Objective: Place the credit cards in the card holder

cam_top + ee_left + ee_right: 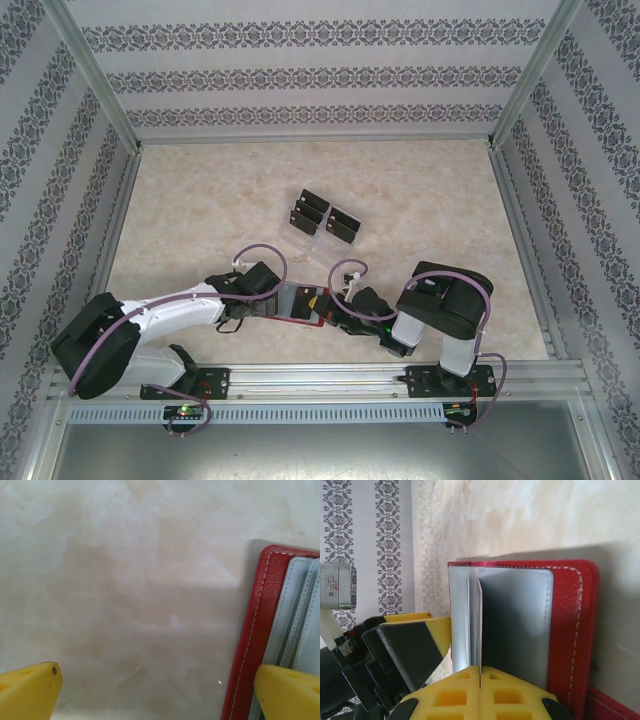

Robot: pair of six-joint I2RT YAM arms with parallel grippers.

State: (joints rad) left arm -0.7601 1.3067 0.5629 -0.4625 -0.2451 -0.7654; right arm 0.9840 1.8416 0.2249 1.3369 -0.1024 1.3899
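The red holder (297, 303) is lying open on the surface (200, 200), right between the two end effectors. Its grey pockets are facing up.

The left end effector (278, 295) is sitting at the holder's left side. In its own view (155, 690) its yellow fingers are wide apart. One finger (287, 692) is over the holder's (252, 630) edge and the other is over bare surface. I think it is keeping the holder from sliding.

The right end effector (335, 308) is at the holder's right side. In its own view (480, 680) its fingers are pressing together on a thin sheet (479, 625), seen from its edge. The sheet is pointing straight away from the fingers, along the grey pockets of the holder (570, 630). It may be a card, but I cannot tell for sure. If it is, the next push is going straight ahead.

The other cards (313, 205) are standing in a clear tray (322, 243). The tray is farther back, well apart from the holder. Both arms are about as near to it.
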